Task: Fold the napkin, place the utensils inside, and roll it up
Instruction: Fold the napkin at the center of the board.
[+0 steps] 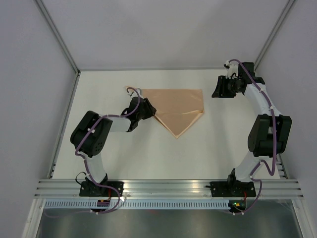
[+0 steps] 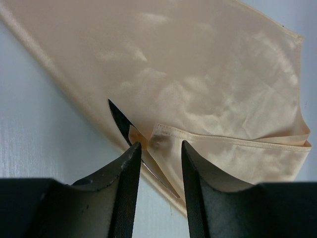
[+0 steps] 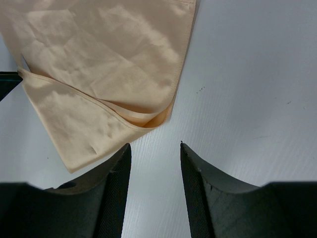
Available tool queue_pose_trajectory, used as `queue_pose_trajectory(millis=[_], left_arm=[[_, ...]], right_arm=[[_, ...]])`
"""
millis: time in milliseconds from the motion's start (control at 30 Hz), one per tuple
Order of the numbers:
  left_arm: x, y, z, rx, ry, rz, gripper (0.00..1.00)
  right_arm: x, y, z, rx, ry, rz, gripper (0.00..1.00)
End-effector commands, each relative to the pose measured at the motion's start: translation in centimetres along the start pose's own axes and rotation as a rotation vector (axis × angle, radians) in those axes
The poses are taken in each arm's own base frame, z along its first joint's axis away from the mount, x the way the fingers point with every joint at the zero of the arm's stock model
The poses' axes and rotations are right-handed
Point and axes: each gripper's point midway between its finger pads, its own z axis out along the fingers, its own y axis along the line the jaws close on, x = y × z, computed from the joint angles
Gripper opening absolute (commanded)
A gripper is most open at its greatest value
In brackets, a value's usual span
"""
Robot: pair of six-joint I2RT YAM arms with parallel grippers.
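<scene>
Here we count one peach-orange napkin [image 1: 179, 109], folded into a pointed pocket, mid-table [image 1: 124, 153]. Two grippers: left gripper [image 2: 159, 146], jaws partly parted at its hemmed corner, clamping nothing; right gripper [image 3: 156, 145], jaws apart, empty, near its right corner.

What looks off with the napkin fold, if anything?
The napkin is folded askew: along one edge the upper layer's hem stops short of the lower layer's edge, leaving a strip uncovered. Nothing else stands out.
</scene>
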Motion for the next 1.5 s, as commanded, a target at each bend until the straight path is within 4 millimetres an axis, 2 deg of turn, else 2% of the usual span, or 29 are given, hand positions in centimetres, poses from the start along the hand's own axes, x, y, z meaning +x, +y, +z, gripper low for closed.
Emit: queue_pose_trajectory(millis=[0,167,233,267,367,433,567,733,767,800,933,967,1033,1067,1133,1233,1467], left_arm=[[-1.3,-0.8,0.5,0.020,-0.017,-0.048,0.44],[-2.9,-0.1,0.2,-0.002,-0.050,-0.057,0.44],[-4.5,1.0,0.1,-0.021,-0.076,-0.089,0.44],[-5.6,2.3,0.0,-0.054,-0.084,-0.115,0.45],[-8.5,3.6,-0.2,-0.085,-0.119,-0.174,0.46],[-10.8,6.4,-0.6,-0.148,-0.148,-0.231,0.48],[-14.2,8.5,-0.4,-0.190,-0.191,-0.274,0.53],[-16.2,10.9,0.8,-0.221,-0.198,-0.305,0.55],[-17.4,11.1,0.9,-0.213,-0.216,-0.309,0.57],[-16.8,11.7,1.6,-0.224,-0.193,-0.311,0.57],[-17.2,13.0,3.4,-0.239,-0.171,-0.312,0.57],[-17.8,13.0,3.6,-0.237,-0.180,-0.315,0.57],[-16.9,13.3,4.6,-0.218,-0.149,-0.324,0.57],[-17.4,13.5,4.9,-0.215,-0.156,-0.332,0.57],[-16.8,13.9,5.8,-0.205,-0.141,-0.347,0.57],[-17.0,14.1,6.7,-0.194,-0.136,-0.364,0.57],[-16.6,14.8,8.2,-0.194,-0.128,-0.392,0.48]], right_arm=[[0.1,-0.1,0.5,-0.003,0.004,-0.003,0.50],[0.1,-0.1,0.5,-0.002,0.005,0.002,0.50],[0.0,0.0,0.4,-0.004,0.004,0.000,0.51],[0.1,0.1,0.5,-0.005,0.004,-0.001,0.50],[-0.1,0.1,0.3,-0.007,0.000,0.001,0.50],[-0.1,0.1,0.3,-0.009,0.000,-0.002,0.50],[-0.2,0.3,0.4,-0.014,-0.001,-0.004,0.50],[-0.2,0.4,0.5,-0.021,0.001,-0.003,0.50],[-0.1,0.4,0.5,-0.021,0.002,-0.002,0.50],[-0.1,0.4,0.5,-0.021,0.002,-0.002,0.50],[0.0,0.4,0.8,-0.025,0.009,0.000,0.50],[0.0,0.4,0.9,-0.025,0.010,-0.001,0.50],[0.1,0.3,1.0,-0.025,0.014,0.000,0.50],[0.1,0.3,1.0,-0.025,0.014,0.000,0.50],[0.0,0.3,1.0,-0.025,0.014,0.000,0.50],[0.0,0.4,1.0,-0.026,0.013,-0.002,0.50],[0.2,0.2,1.2,-0.021,0.019,-0.002,0.50]])
